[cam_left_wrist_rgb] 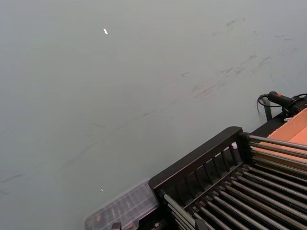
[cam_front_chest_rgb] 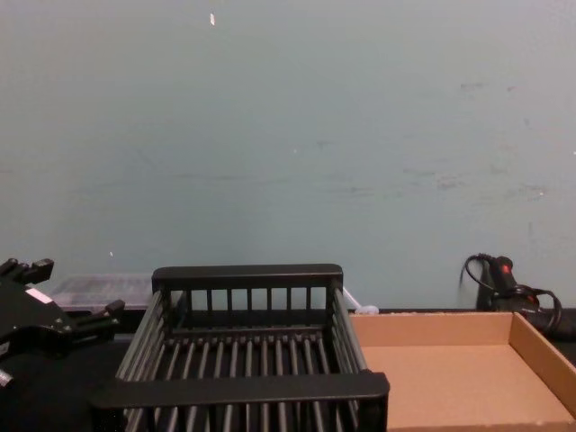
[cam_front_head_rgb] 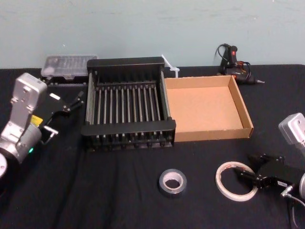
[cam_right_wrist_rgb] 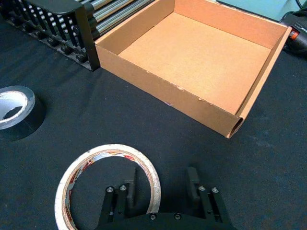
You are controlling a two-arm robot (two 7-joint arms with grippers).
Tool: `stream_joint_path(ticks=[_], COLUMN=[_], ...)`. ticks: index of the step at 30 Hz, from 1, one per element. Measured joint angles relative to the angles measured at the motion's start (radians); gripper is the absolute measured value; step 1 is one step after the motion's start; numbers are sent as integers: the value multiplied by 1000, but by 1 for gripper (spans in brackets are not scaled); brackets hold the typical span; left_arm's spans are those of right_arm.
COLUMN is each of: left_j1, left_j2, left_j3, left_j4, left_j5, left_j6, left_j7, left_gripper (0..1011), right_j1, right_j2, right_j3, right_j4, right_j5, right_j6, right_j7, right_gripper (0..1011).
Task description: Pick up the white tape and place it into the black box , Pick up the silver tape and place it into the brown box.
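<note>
The thin white tape ring lies flat on the black cloth, straddled by the right gripper, closing: one finger inside, one outside. Grey-silver duct tape roll at its 9 o'clock, black slatted crate at 11, brown cardboard tray at 12. The left gripper, released, hangs at the crate's 9. Risk: the thin band may buckle and slip on clamping. Fingertip depth is hidden.

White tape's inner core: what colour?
Red and white print on the white tape; clearest in right wrist view.
</note>
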Motion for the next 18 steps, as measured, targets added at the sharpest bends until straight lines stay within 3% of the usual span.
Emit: stream_joint_path(ticks=[18], left_j1=[0], left_j2=[0], left_j3=[0], left_j4=[0], left_j5=[0], left_j6=[0], left_j7=[0], left_gripper=[1001], right_j1=[0], right_j2=[0], right_j3=[0], right_j4=[0], right_j5=[0], right_j6=[0], right_j7=[0], right_gripper=[113])
